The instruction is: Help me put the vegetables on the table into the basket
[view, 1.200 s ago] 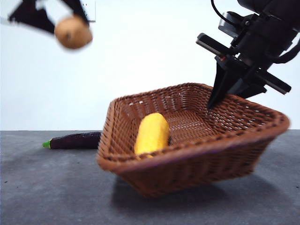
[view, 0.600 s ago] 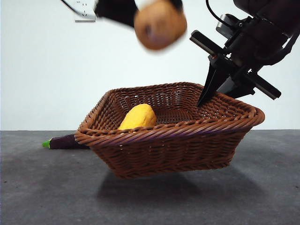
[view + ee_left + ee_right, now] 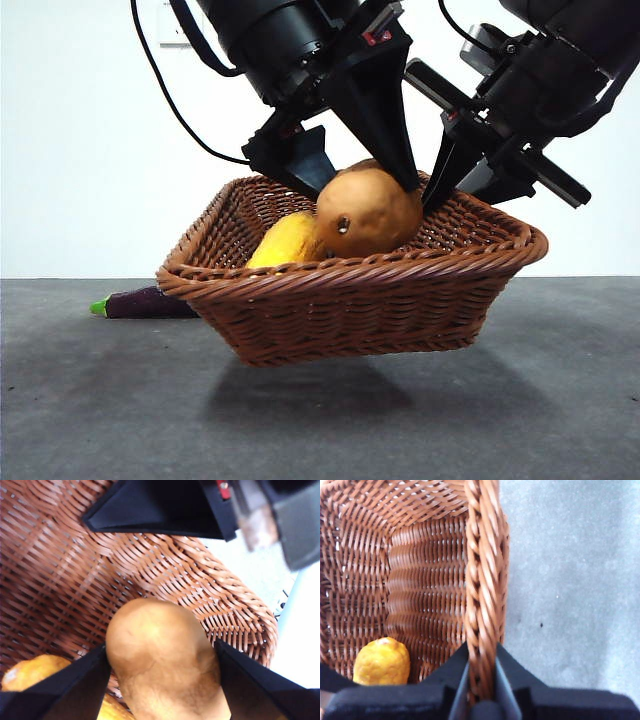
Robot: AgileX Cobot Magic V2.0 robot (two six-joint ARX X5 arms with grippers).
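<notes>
Eggplant (image 3: 150, 301), slim, dark purple with a green stem, lies on the mottled grey table (image 3: 80, 400) at 9 o'clock from the basket (image 3: 350, 310). I see the woven brown wicker basket lifted clear of the table and tilted, with its shadow beneath. The bumpy yellow corn cob (image 3: 287, 240) rests inside it. My left gripper (image 3: 365, 205) pinches the rounded tan potato (image 3: 368, 212) between part-open jaws, low over the basket interior. At 3 o'clock, my right gripper (image 3: 481, 680) is clamped nearly closed on the braided rim. Half a second ago the potato was high above the basket; it has since come down to rim level beside the corn.
</notes>
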